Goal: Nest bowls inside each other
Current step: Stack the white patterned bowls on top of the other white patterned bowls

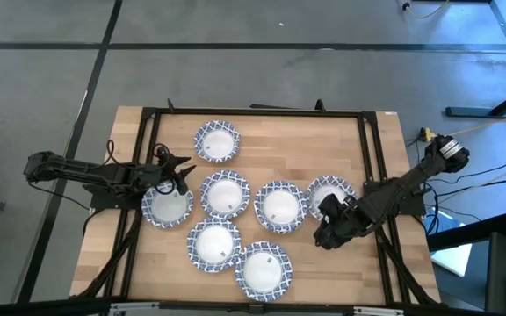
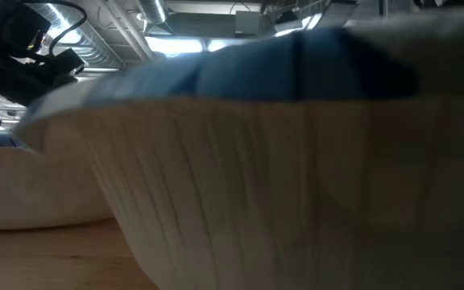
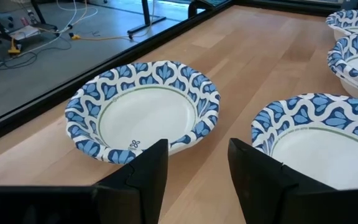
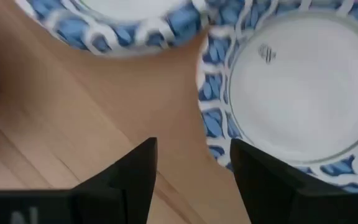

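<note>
Seven small bowls, white inside with blue-and-white patterned rims, rest singly on their bases on the wooden table. In the high view they are a far bowl [image 1: 216, 140], a left bowl [image 1: 167, 204], three in a row [image 1: 225, 194] [image 1: 279, 206] [image 1: 330, 195], and two near ones [image 1: 213, 244] [image 1: 263, 269]. My left gripper [image 1: 181, 171] is open over the left bowl's far rim; its wrist view [image 3: 197, 149] shows the far bowl [image 3: 143, 112] ahead. My right gripper [image 1: 326, 230] is open, pointing down beside the rightmost bowl [image 4: 303, 87], with bare wood between its fingers [image 4: 194, 146].
A dark metal frame [image 1: 372, 149] borders the wooden table top. In the low view one near bowl [image 2: 280, 161] fills most of the picture. Bare wood lies along the far right part of the table [image 1: 323, 140]. Cables lie on the floor beyond the right side.
</note>
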Available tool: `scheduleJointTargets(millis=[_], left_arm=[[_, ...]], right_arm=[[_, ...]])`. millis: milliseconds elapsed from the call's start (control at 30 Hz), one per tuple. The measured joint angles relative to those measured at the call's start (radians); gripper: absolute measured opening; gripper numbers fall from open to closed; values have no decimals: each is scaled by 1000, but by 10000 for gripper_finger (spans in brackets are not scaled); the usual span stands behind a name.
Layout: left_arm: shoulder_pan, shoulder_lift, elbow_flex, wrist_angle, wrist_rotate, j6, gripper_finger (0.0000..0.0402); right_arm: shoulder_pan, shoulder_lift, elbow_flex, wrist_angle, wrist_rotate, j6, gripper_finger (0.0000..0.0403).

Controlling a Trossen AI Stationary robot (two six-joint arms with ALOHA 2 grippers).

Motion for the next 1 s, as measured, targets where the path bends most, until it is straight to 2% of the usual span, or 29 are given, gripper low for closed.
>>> scheduleJointTargets(millis=[300, 767, 867, 1000], left_arm=[[0, 0, 0, 0, 0, -1, 163], [0, 0, 0, 0, 0, -2, 163], [0, 0, 0, 0, 0, -5, 163], [0, 0, 0, 0, 0, -5, 163]], right_arm=[[-3, 46, -66, 23, -21, -4, 204], [-3, 156, -69, 22, -21, -11, 203], [-3, 172, -69, 23, -21, -8, 184], [-3, 179, -69, 24, -21, -8, 128]])
